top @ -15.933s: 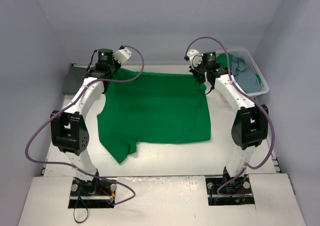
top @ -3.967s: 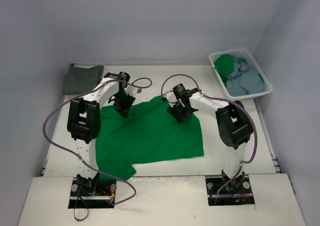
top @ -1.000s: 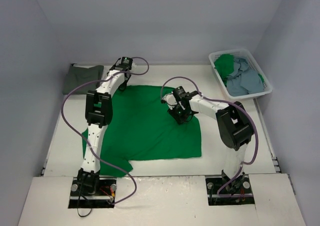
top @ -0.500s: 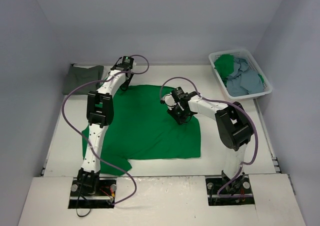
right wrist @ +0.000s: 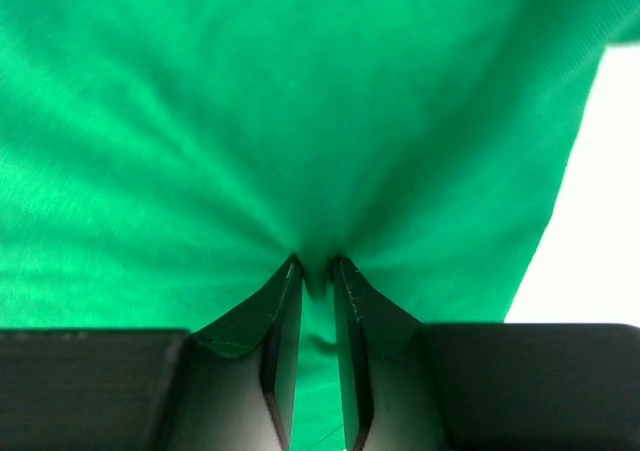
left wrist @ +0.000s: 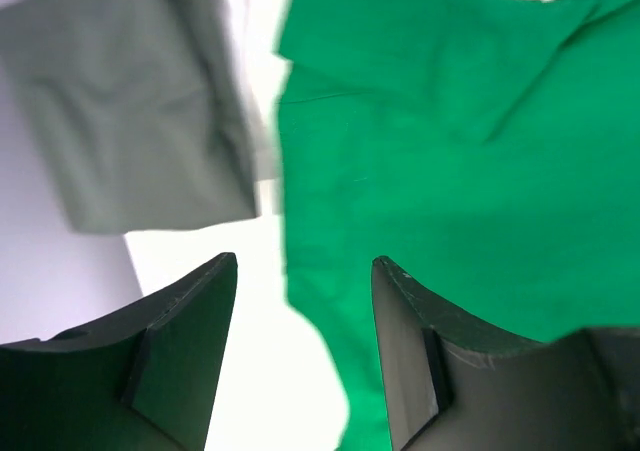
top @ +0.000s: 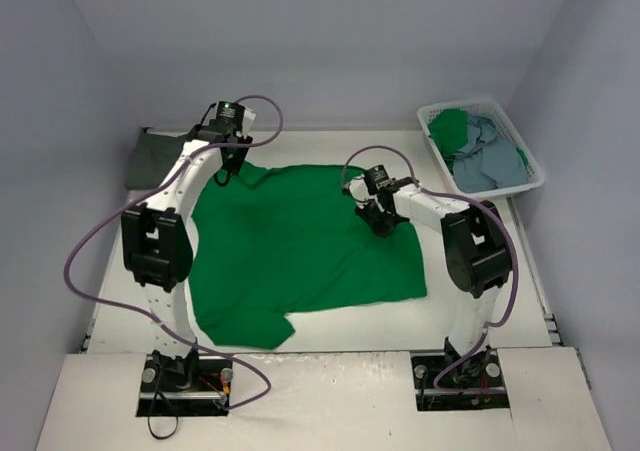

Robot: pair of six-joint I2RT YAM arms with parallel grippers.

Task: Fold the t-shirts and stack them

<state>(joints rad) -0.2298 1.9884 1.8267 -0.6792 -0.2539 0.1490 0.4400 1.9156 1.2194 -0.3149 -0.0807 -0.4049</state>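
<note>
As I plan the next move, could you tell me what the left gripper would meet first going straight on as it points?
The open left gripper would likely meet the green shirt at its edge first, or the bare table right beside it; depth is unclear.

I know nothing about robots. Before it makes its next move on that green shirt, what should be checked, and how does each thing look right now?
1. Right fingers gripping the green shirt: ok, pinched shut on the cloth.
2. Left fingers gripping too: not ok, open and empty by the shirt's edge.
3. Shirt flat: not ok, creases fan out from the pinch.
4. Folded grey shirt clear of the green one: ok, bare table between them.
5. Basket out of the way: ok, far right corner.
</note>
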